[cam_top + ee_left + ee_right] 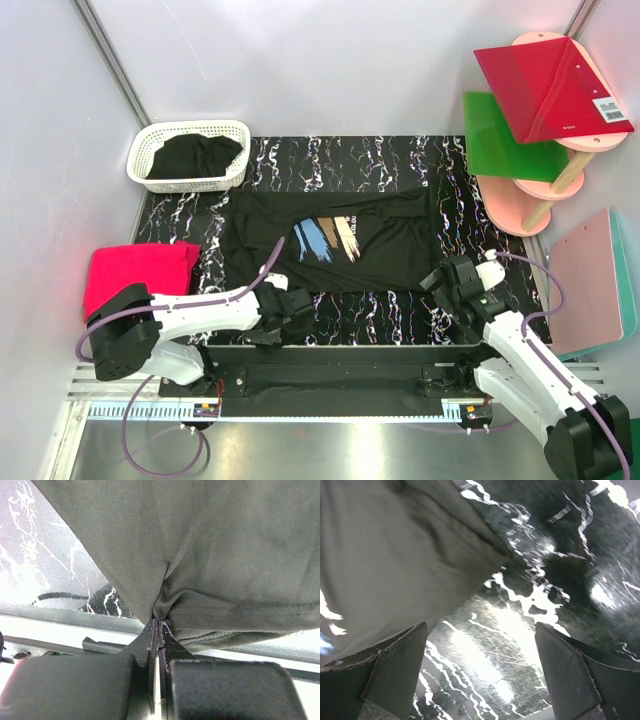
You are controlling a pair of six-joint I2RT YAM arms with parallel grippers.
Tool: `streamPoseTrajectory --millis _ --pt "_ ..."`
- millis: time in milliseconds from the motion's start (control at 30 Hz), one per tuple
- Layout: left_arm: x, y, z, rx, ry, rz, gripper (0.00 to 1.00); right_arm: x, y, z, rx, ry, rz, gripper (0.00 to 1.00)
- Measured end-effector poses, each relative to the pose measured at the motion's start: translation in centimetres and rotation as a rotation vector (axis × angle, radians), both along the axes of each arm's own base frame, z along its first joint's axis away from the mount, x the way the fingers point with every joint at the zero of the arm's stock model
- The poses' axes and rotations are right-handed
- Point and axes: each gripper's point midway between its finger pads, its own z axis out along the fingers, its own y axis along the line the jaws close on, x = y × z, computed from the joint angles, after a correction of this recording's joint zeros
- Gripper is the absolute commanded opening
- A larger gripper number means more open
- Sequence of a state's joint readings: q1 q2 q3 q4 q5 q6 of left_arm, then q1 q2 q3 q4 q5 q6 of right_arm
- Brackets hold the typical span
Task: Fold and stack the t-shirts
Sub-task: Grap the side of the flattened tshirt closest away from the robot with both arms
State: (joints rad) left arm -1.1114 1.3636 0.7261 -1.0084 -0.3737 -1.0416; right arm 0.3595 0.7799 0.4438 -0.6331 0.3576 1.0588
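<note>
While my left gripper point(159, 624) is clamped on the near left hem of the printed t-shirt point(390, 240) lying flat in the middle of the table point(400, 310), my right gripper point(480, 629) hangs open just beside its near right corner, so I judge the first fold needs that corner pinched next.

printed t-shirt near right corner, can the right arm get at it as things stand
Probably yes: the right gripper is open just beside the printed t-shirt, whose edge lies by one finger, with only bare table between them and nothing blocking.
</note>
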Motion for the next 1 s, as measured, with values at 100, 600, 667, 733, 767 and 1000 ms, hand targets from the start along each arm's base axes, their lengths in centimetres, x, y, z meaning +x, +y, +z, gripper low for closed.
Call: streamPoseTrajectory --millis 100,600,667,733,767,1000 --pt "-0.4 -0.1 0.0 0.004 0.000 -0.007 0.00 -0.5 -0.1 -1.1 0.007 0.041 -0.031 0.90" --pt "-0.9 -0.1 0.1 0.009 -0.010 -0.001 0.00 1.8 0.6 -3.3 0.020 0.059 -0.083 0.07" --pt "-1.0 0.0 0.1 0.013 -0.010 -0.002 0.00 2.0 0.7 -3.8 0.014 0.071 -0.078 0.00" --pt "-1.0 0.1 0.1 0.020 -0.011 -0.001 0.00 2.2 0.8 -4.3 0.009 0.083 -0.078 0.00" --pt "-1.0 0.2 0.2 0.023 -0.013 -0.001 0.00 2.5 0.9 -4.2 0.011 0.076 -0.073 0.00" --pt "-0.9 1.1 0.6 0.054 -0.042 0.028 0.00 3.0 1.7 -3.8 0.035 0.063 -0.038 0.00"
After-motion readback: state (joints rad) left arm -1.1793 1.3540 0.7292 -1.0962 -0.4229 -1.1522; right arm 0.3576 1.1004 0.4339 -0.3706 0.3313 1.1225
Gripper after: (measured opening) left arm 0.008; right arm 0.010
